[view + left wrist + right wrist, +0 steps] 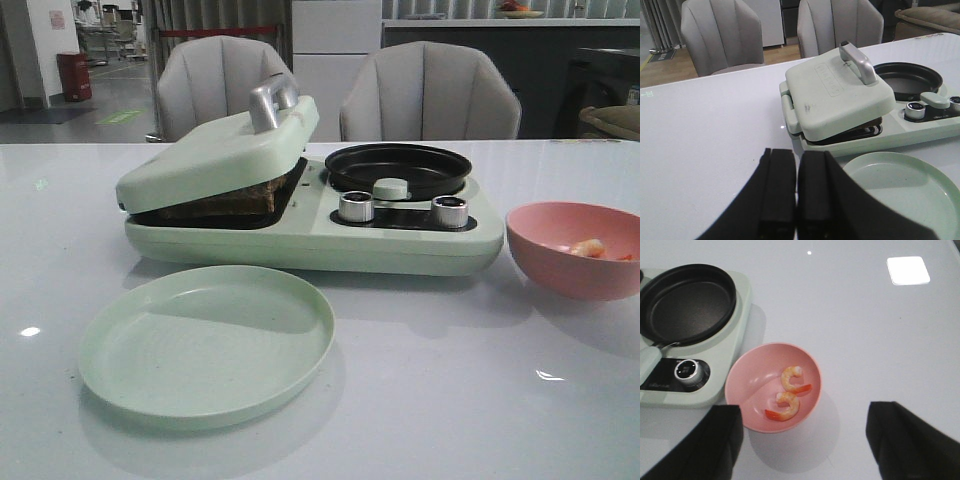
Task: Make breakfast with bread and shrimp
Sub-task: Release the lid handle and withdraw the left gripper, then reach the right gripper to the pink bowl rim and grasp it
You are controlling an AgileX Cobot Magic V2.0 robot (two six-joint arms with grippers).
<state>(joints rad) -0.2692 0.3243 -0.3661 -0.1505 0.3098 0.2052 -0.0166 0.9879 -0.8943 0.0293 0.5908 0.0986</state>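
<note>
Right pincer (802, 440): black fingers spread wide, held above the table, nothing gripped.
Left pincer (796, 200): black fingers pressed together, empty.
Shrimp: two curled pink-orange shrimps (790, 400) are seen in a round pink bowl (747, 385), just ahead of the right pincer's gap.
Bread: a brown-crusted slice (235, 200) is seen under the tilted lid of the pale green breakfast maker (840, 95), beyond the left pincer.
Plate: a round pale green plate (900, 192) lies beside the left pincer.
</note>
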